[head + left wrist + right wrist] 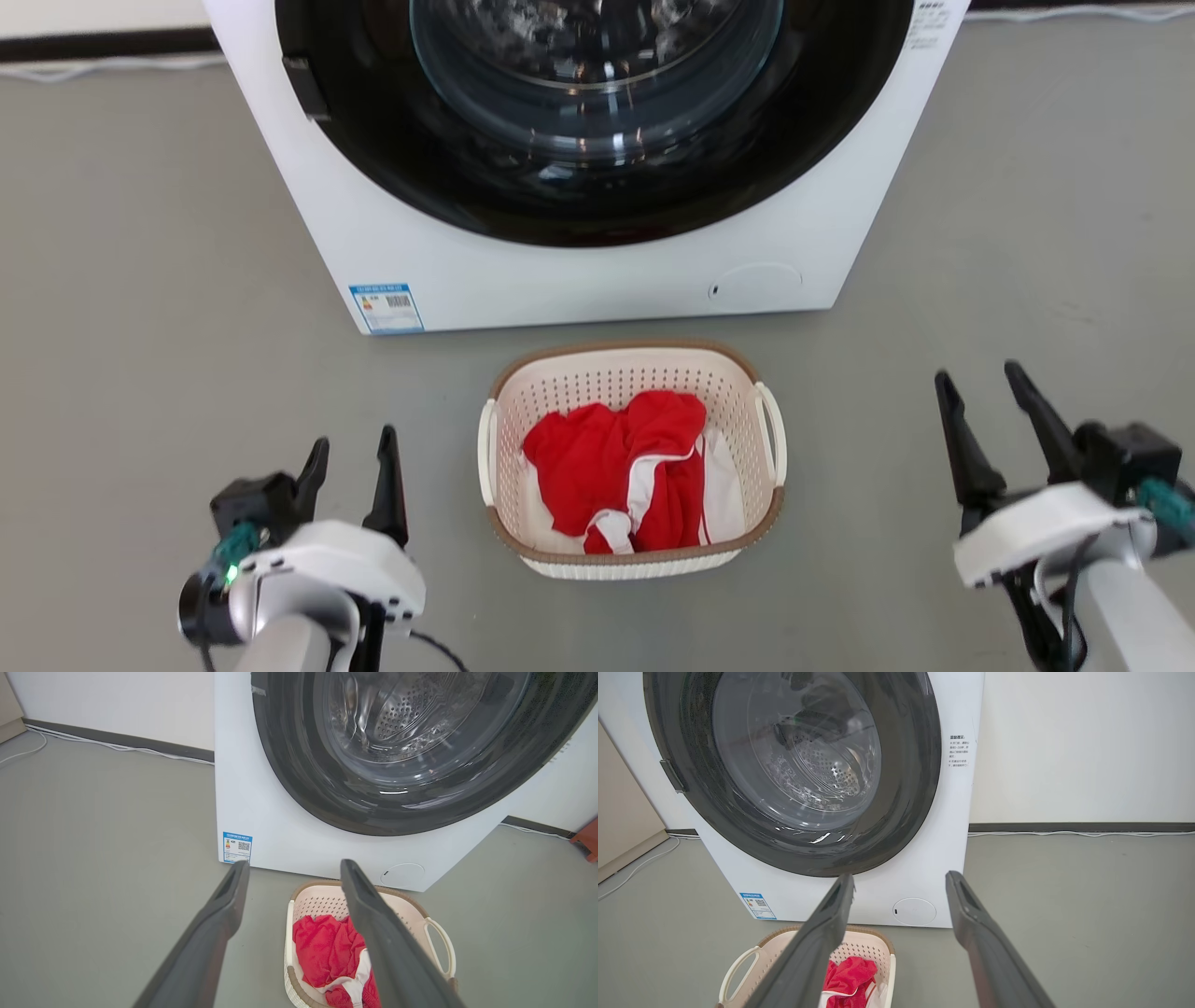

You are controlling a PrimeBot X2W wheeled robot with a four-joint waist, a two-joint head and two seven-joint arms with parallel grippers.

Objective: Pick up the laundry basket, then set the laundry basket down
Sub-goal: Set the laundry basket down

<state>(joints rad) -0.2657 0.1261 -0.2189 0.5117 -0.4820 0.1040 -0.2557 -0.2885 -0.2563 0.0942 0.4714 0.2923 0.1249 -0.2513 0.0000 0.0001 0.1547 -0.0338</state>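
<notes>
Presently idle: left gripper (355,437) and right gripper (978,371) spread wide, holding nothing.
Laundry basket (579,383) on floor (140,280) between them, touching neither, red-and-white garment (607,457) inside. Beyond fingertips, white washer (579,280); blue barcode sticker (386,308) on left gripper's side, small Chinese print (958,751) opposite, both illegible.

One laundry basket (624,371), one washer (597,275), one red garment (597,457).

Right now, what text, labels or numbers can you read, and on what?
Blue sticker, lower left of the washer front: a code square and small print, too small to read.
Grey print block, upper right of the washer front: Chinese characters, too blurred to quote.
Laundry basket: no text.
Nothing can be quoted.
</notes>
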